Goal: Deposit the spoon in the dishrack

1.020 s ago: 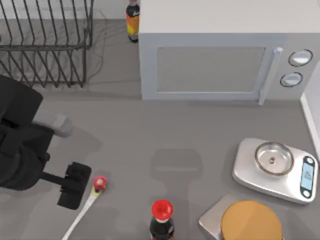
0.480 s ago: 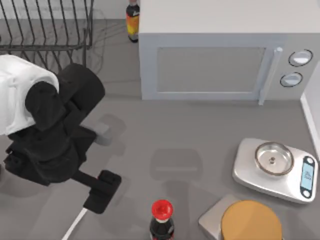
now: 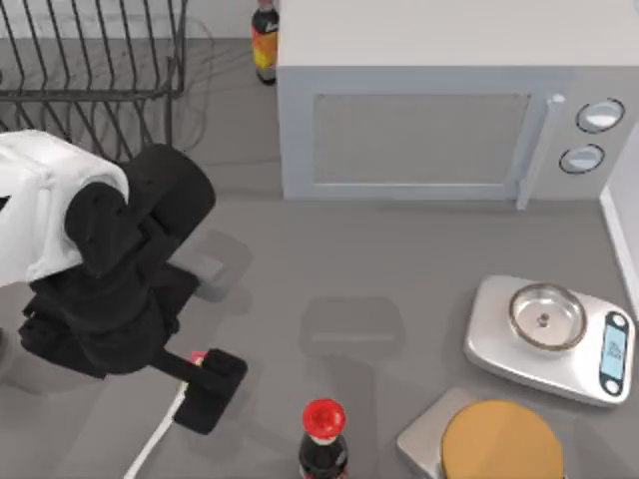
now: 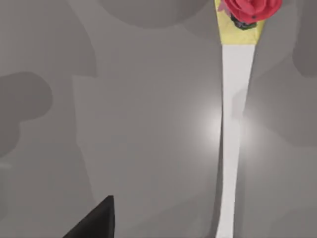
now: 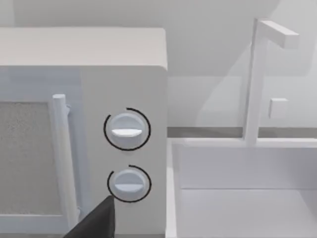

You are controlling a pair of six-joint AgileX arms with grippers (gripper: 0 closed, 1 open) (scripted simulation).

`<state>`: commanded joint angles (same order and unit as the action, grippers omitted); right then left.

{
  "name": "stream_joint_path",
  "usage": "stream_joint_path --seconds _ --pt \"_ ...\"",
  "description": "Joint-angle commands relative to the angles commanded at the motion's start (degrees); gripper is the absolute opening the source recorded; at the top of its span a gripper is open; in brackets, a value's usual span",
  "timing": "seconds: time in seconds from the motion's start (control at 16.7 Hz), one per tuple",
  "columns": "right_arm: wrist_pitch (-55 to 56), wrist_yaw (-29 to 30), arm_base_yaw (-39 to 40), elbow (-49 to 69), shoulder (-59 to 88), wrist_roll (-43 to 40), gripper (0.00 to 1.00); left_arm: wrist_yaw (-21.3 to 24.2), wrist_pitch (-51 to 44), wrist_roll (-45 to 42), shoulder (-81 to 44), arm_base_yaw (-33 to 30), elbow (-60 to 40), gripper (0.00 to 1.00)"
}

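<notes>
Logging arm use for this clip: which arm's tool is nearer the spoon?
Left. The left tool hangs right over the spoon, covering its red-and-yellow end in the top view. The right arm's wrist camera faces the microwave at the table's far right, well away from it.

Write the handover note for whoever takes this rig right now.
Left tool: low over the spoon near the table's front left; whether it is open or shut cannot be told, and no grip on the spoon is visible.
Right arm: parked, its camera facing the microwave.
Spoon: flat on the table, white handle, red-and-yellow end.
Dishrack: back left corner.
Done: approach to the spoon.
Left: grasp, lift, carry to the dishrack, release.
</notes>
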<state>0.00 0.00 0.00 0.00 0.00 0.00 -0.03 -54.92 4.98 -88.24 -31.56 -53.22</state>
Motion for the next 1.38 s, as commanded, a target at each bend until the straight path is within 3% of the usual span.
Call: stream_joint_path --seconds 0.36,0.72,1.38 --pt "0.0 0.0 0.0 0.0 0.0 0.0 1.0 0.0 18.0 -0.2 -8.3 0.0 8.8 1.0" --pt "0.0 0.0 0.0 0.0 0.0 0.0 1.0 0.0 21.2 -0.2 -10.2 0.0 10.8 1.0" --pt "0.0 0.0 0.0 0.0 0.0 0.0 1.0 0.0 21.2 -0.2 -10.2 0.0 10.8 0.17"
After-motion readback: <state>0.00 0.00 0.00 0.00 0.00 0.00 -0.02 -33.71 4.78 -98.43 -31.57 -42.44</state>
